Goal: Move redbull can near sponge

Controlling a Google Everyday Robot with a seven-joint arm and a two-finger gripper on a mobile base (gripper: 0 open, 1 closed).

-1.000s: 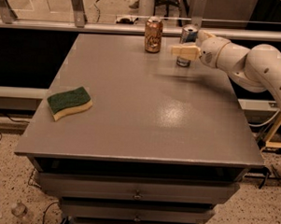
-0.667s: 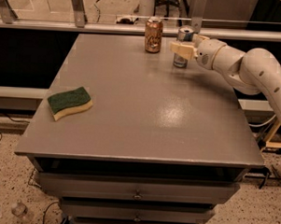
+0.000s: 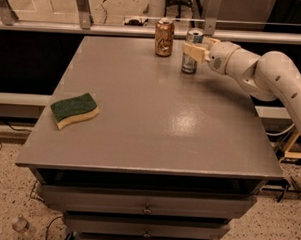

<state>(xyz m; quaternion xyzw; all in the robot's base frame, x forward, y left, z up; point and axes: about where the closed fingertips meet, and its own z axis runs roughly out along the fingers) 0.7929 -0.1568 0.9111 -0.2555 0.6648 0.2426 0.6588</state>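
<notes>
One slim, silver-topped redbull can (image 3: 188,64) stands at the claw (image 3: 194,49).

Lab: robot arm (image 3: 272,72), grey drawer bench (image 3: 140,136), speckled floor (image 3: 7,196); jaws over bench's far edge.

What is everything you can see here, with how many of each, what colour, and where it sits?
redbull can: one, blue and silver, upright near the far edge of the table, right of centre
orange-brown can: one, upright at the far edge, just left of the redbull can
sponge: one, dark green top over pale yellow foam, flat near the table's left edge
table: one, grey, filling the middle of the view
drawers: grey, stacked under the table top at the front
arm: one, white, reaching in from the right
gripper: one, pale, at the redbull can, about mid-height on it
</notes>
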